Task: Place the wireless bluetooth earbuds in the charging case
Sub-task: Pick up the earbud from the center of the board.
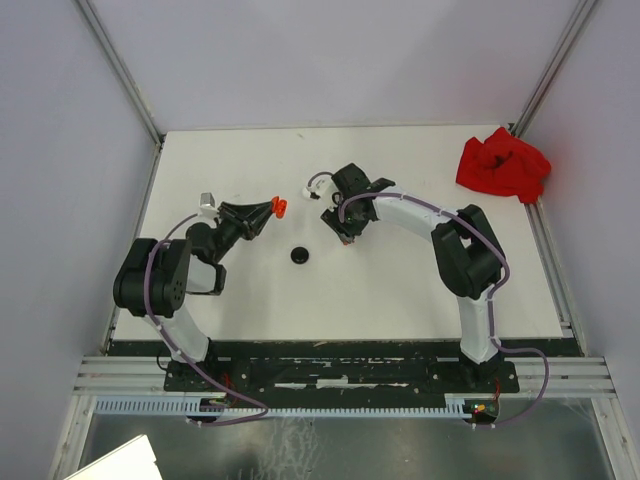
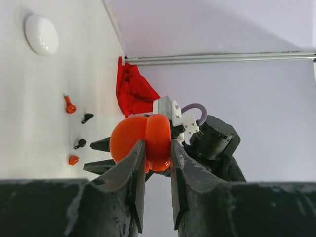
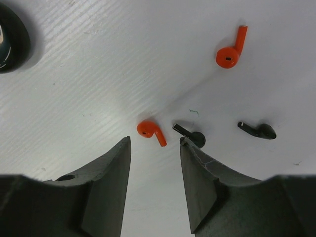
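Note:
My left gripper (image 2: 157, 148) is shut on an orange-red round charging case (image 2: 148, 140), hinged open and held above the table; it also shows in the top view (image 1: 279, 207). My right gripper (image 3: 154, 140) is open, low over the table, with a red earbud (image 3: 150, 131) lying between its fingertips. A black earbud (image 3: 190, 134) lies just beside the right finger. Another black earbud (image 3: 257, 130) and a second red earbud (image 3: 231, 52) lie farther off. In the top view the right gripper (image 1: 338, 228) hides the earbuds.
A black round case (image 1: 300, 255) sits mid-table and shows at the right wrist view's corner (image 3: 10, 39). A white case (image 2: 42, 33) lies beyond the earbuds. A red cloth (image 1: 503, 165) is bunched at the back right corner. Walls enclose the table.

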`<state>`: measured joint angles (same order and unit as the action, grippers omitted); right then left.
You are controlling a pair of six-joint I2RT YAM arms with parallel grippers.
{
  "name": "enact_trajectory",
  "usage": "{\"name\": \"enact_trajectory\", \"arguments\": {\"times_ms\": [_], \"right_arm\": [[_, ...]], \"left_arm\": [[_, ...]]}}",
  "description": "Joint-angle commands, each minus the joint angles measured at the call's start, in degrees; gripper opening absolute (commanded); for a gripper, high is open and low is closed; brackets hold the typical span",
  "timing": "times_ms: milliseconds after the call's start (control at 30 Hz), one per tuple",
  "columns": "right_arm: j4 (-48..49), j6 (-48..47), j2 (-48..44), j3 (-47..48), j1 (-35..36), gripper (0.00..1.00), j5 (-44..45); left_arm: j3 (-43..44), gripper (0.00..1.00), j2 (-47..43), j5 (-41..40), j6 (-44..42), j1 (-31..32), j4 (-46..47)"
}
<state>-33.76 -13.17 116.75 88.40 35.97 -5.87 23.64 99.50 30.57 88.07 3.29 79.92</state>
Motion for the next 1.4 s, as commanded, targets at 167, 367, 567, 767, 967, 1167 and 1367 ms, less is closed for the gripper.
{"name": "enact_trajectory", "arguments": {"times_ms": [167, 367, 567, 767, 967, 1167, 1367], "right_arm": [[-3.9, -3.1, 2.3, 4.0, 0.9, 0.52, -1.2], [-4.4, -3.5, 3.5, 4.9, 1.4, 0.52, -1.2], [-4.9, -4.0, 5.1, 5.9, 1.8, 0.51, -0.6], [-5.2, -4.3, 6.0, 6.6, 1.8, 0.50, 0.0], [-5.3, -4.4, 6.9, 7.1, 1.8, 0.48, 0.1], [-5.4, -4.4, 7.3, 7.3, 1.7, 0.46, 0.4], [-5.5, -4.2, 7.8, 7.6, 1.8, 0.43, 0.3]], "left_arm": [[-1.8, 0.03, -1.1, 1.0, 4.4, -3.1, 6.7], [-2.2, 0.03, -0.8, 1.4, 4.6, -4.2, 7.2], [-2.5, 0.03, -0.3, 1.7, 5.2, -4.9, 8.4], [-2.5, 0.03, -0.1, 2.0, 5.3, -5.3, 8.6], [-2.6, 0.03, 0.3, 2.2, 5.5, -5.7, 9.1], [-2.8, 0.03, 0.6, 2.4, 5.9, -5.9, 9.7], [-2.8, 0.03, 1.0, 2.5, 6.2, -5.9, 10.3]]}}
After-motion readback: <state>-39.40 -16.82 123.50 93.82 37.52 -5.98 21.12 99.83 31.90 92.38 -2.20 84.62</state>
